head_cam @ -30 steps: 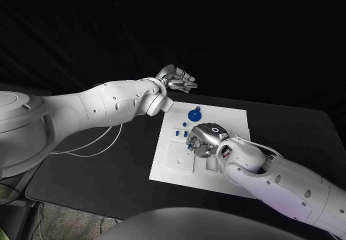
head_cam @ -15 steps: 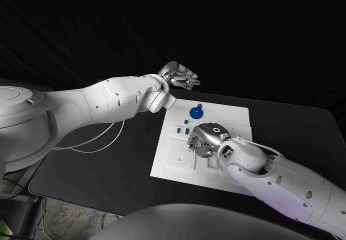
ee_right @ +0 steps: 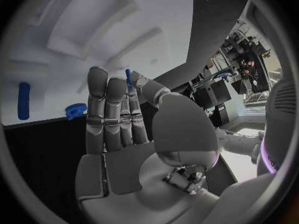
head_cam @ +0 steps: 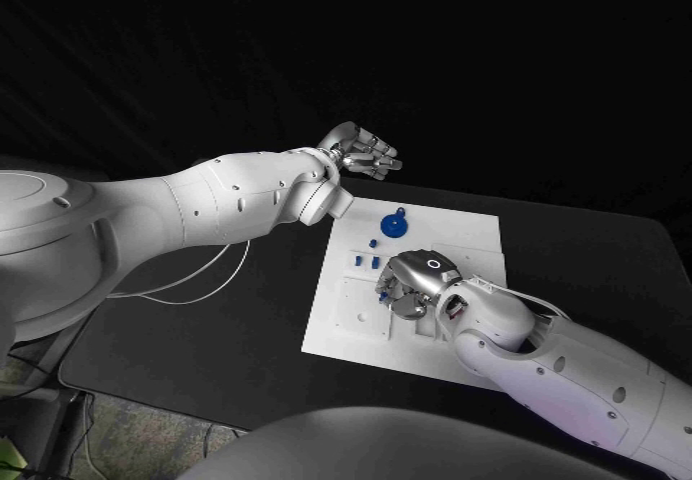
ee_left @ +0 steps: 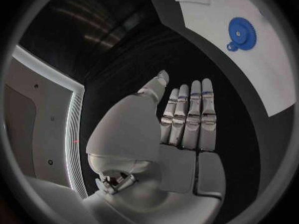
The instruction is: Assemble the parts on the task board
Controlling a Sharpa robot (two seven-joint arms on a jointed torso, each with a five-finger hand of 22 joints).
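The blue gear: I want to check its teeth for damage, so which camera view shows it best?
The left wrist view: the blue gear lies unobstructed on the task board, its toothed rim visible. The head view shows it smaller, beyond the right hand. The right wrist view catches only a low blue sliver, probably the gear.

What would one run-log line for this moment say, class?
left hand: open, raised beyond task board | right hand: pinching blue pin over board | blue gear: lying on board
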